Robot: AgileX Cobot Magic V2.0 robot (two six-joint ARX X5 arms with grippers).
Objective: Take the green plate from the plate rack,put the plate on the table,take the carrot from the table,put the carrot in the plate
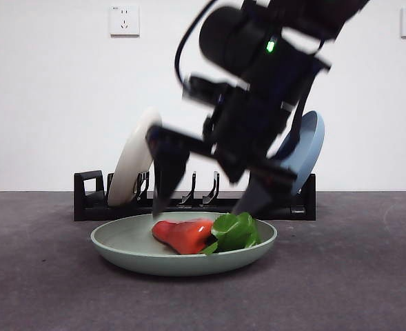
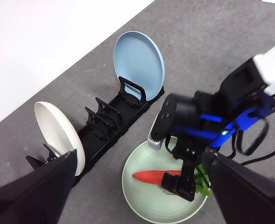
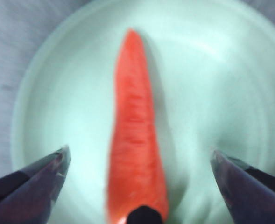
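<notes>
The right gripper (image 1: 206, 187) is seen with its jaws spread wide and nothing between them, poised just above the carrot (image 1: 183, 235), which is straddled but not touched; in the right wrist view the two dark jaw tips are set well to either side of the orange body, so the carrot is judged to be released. The carrot is laid flat on the floor of the green plate (image 1: 120, 249), its pointed end toward one rim and its leaves (image 1: 235, 231) toward the other, a stable resting pose from which rolling is unlikely given the shallow raised rim. The plate is set flat on the table (image 1: 44, 289), just in front of the rack (image 1: 92, 201), out of its slot and close enough that a short reach was all that placement would call for. In the rack, a white plate (image 1: 135, 162) is held leaning at one end and a blue plate (image 1: 306, 150) at the other, with empty prongs between them. The left gripper (image 2: 142, 196) is held high and apart, jaws wide and empty, overlooking the scene from the side. Both placements are judged to be done, and only a clear upward retreat of the right arm appears to be left.
</notes>
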